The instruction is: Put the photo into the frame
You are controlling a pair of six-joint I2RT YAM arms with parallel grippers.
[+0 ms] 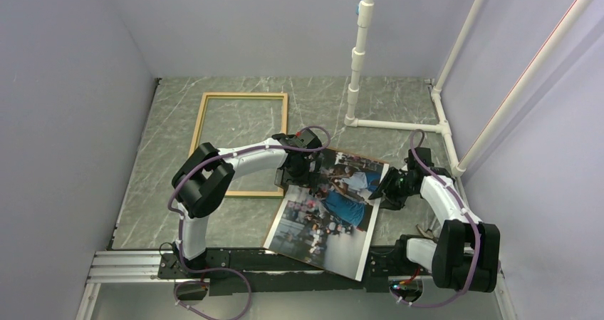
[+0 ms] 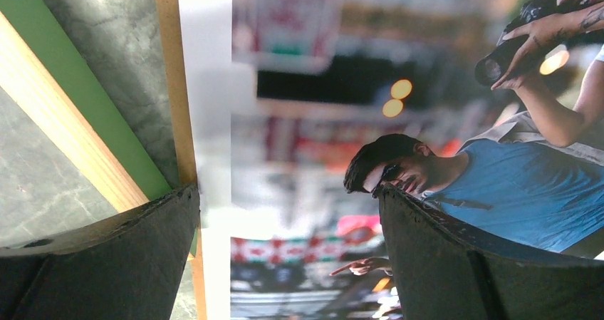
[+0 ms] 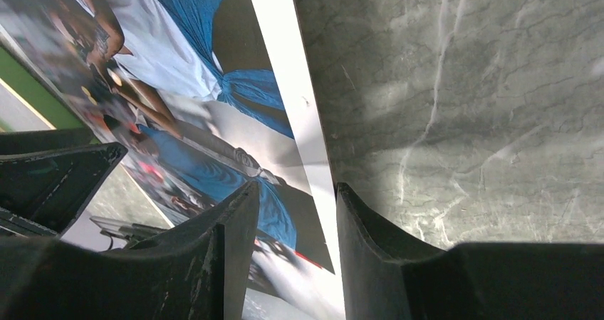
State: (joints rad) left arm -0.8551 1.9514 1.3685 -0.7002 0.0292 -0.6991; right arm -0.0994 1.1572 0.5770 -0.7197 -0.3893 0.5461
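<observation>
Photo (image 1: 331, 209): lying print side up on the table (image 1: 399, 131), skewed, its near corner hanging over the arm bases. It is not in the frame (image 1: 238, 95), which is lying flat further left and back, wood face up, with only table showing through its opening. The photo's left edge is sitting just beside the frame's near-right corner. A tan board edge (image 2: 174, 85) is showing along the photo's white border. This is possibly a backing under the print, but I cannot tell.

Left end effector (image 2: 288, 199): you are hovering it over the photo's left edge, fingers fully apart, gripping nothing.

Right end effector (image 3: 297, 192): fingers partly apart and straddling the photo's right border, one over the print and one over the table. Nothing is being pinched.

Progress, as I am judging it: early, with nothing seated. You are facing the whole remainder: gripping the print, squaring it to the rails and laying it inside.
</observation>
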